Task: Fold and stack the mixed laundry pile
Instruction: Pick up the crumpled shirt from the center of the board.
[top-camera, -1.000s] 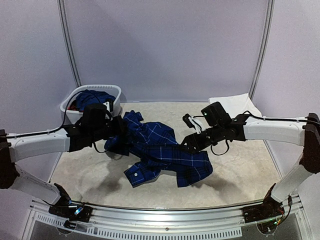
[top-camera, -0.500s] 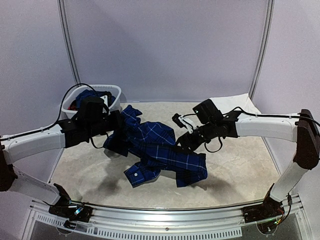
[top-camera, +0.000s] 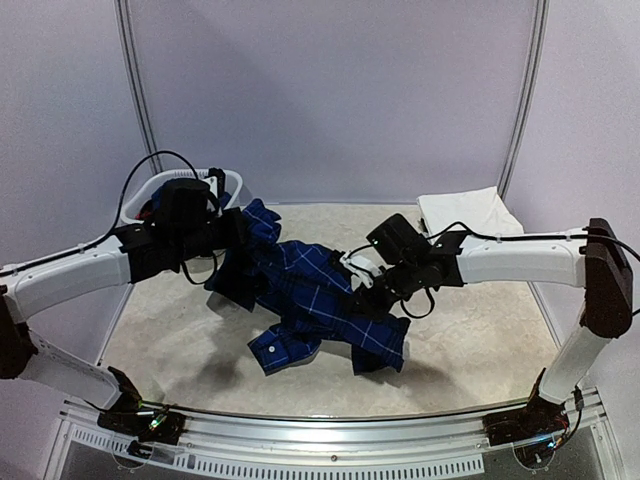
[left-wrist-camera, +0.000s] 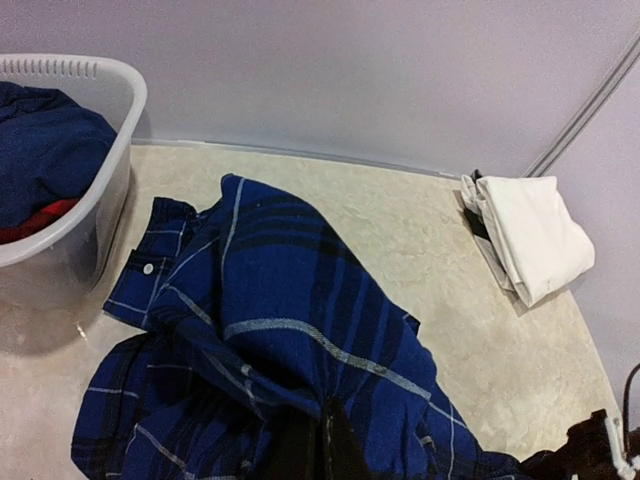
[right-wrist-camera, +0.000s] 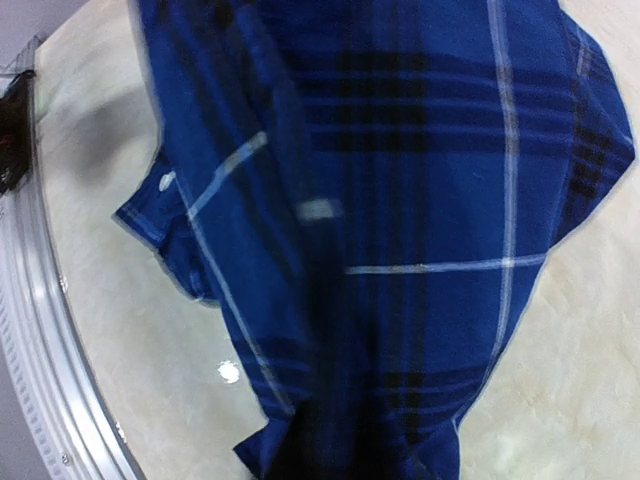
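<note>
**Plaid shirt slung between both arms, about to be spread for folding**

At far left, the white basket (left-wrist-camera: 60, 65) holds a solid blue piece (left-wrist-camera: 45, 150) and a bit of red (left-wrist-camera: 35, 222). The left gripper (top-camera: 238, 248) is clamped on a bunch of the navy plaid shirt (top-camera: 320, 295), holding that end above the table (top-camera: 480, 320), and the cloth sags rightward. The right gripper (top-camera: 364, 297) is pressed into the shirt's right side with its jaws buried in fabric, so I cannot tell whether they grip. I judge each gripper should hold a shoulder or hem corner rather than a mid-panel wad, then draw apart evenly. Folded white trousers (top-camera: 465, 212) lie at far right.
</note>
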